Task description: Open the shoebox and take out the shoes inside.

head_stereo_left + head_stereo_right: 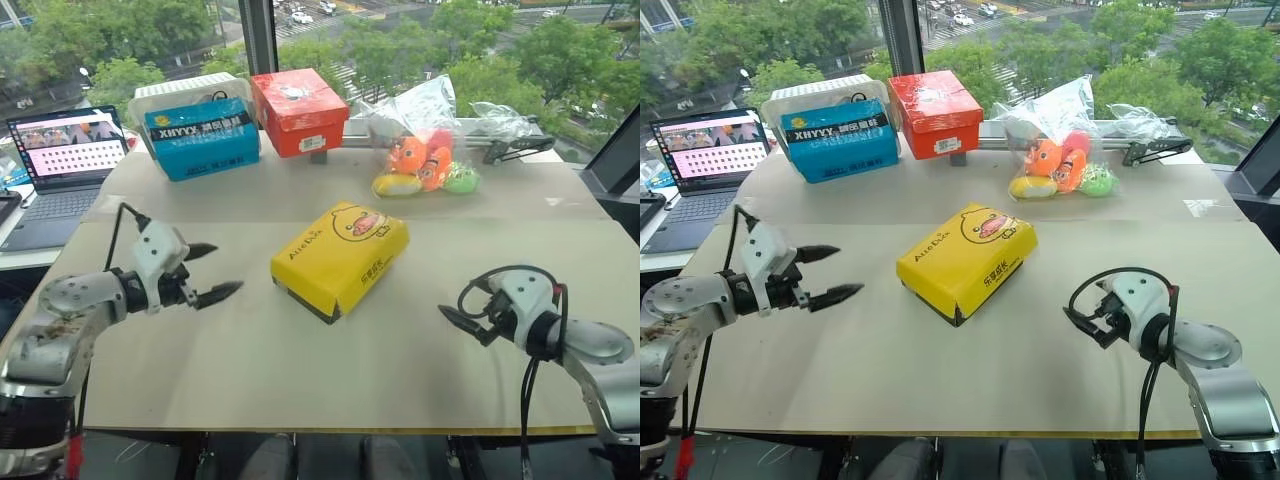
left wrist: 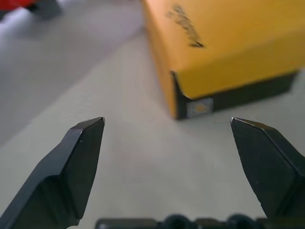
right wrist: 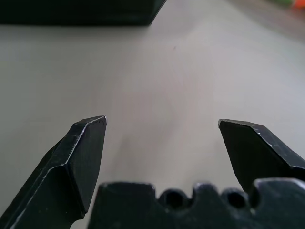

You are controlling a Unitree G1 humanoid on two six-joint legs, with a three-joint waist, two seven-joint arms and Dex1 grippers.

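Shoebox (image 1: pixel 340 257), mid-desk, shut: light stiff card, slick lid; take lid by long edges. Left gripper (image 1: pixel 210 271), right gripper (image 1: pixel 455 319): wide open, empty.

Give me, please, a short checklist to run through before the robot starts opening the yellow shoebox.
1. Lid of the shoebox shut and nothing on it: ok.
2. Left gripper open, holding nothing, apart from the box: ok.
3. Right gripper open, holding nothing, apart from the box: ok.
4. Bare table around the box, for setting shoes down: ok.
5. Blue box, red box and bag of plush toys stand well behind the shoebox, out of the way: ok.
6. Shoes inside the box: cannot tell, the lid hides them.
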